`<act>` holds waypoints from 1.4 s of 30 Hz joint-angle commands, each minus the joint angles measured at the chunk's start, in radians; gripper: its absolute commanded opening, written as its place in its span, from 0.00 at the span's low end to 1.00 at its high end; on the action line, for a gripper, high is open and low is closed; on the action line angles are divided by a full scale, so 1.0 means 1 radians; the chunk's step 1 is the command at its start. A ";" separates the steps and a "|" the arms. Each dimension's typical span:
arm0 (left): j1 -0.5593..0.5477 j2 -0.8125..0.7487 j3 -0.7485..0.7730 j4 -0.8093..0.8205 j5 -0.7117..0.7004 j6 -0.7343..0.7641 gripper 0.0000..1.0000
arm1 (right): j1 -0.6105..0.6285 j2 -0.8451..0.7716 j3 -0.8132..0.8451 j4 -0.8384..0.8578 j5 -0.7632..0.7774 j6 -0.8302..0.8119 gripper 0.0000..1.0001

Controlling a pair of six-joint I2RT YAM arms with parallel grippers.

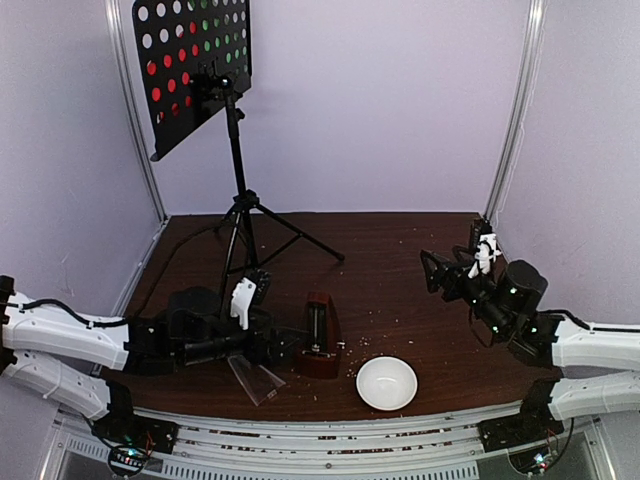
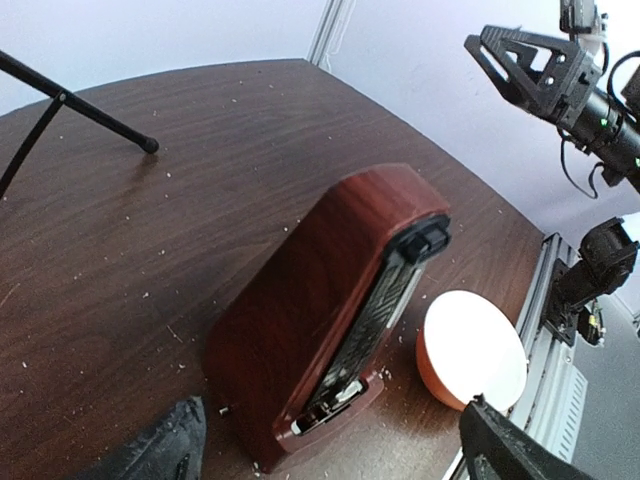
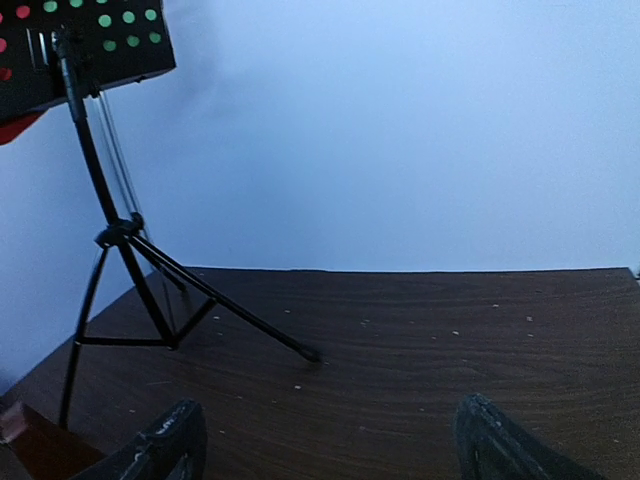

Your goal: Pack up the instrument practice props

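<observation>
The black perforated music stand (image 1: 190, 70) rises on its tripod (image 1: 240, 215) at the back left. Red music sheets (image 1: 160, 85) and green music sheets (image 1: 215, 40) show through its holes. The red-brown metronome (image 1: 320, 335) stands upright near the front middle, without its cover. That clear cover (image 1: 255, 378) lies flat on the table to its left. My left gripper (image 1: 275, 345) is open right beside the metronome (image 2: 330, 310), whose base sits between the spread fingers (image 2: 160, 450); it grips nothing. My right gripper (image 1: 435, 270) hovers open at the right, facing the tripod (image 3: 130, 280).
A white bowl (image 1: 387, 383) sits at the front, just right of the metronome, and also shows in the left wrist view as the bowl (image 2: 470, 350). Small crumbs dot the brown table (image 1: 400, 300). One tripod leg (image 1: 310, 245) reaches toward the table's middle. Walls close the back and sides.
</observation>
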 commanded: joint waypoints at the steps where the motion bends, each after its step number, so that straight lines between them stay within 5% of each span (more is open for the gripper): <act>1: 0.052 -0.041 -0.103 0.120 0.179 -0.082 0.92 | 0.013 0.091 0.136 -0.243 -0.235 0.240 0.82; 6: 0.120 0.004 -0.160 0.208 0.287 -0.146 0.95 | 0.151 0.279 0.260 -0.397 -0.243 0.339 0.68; 16: 0.122 0.149 -0.075 0.162 0.280 -0.121 0.95 | 0.263 0.552 0.371 -0.418 -0.225 0.450 0.58; 42: 0.070 0.270 0.006 0.185 0.294 -0.132 0.93 | 0.275 0.761 0.472 -0.273 -0.099 0.503 0.58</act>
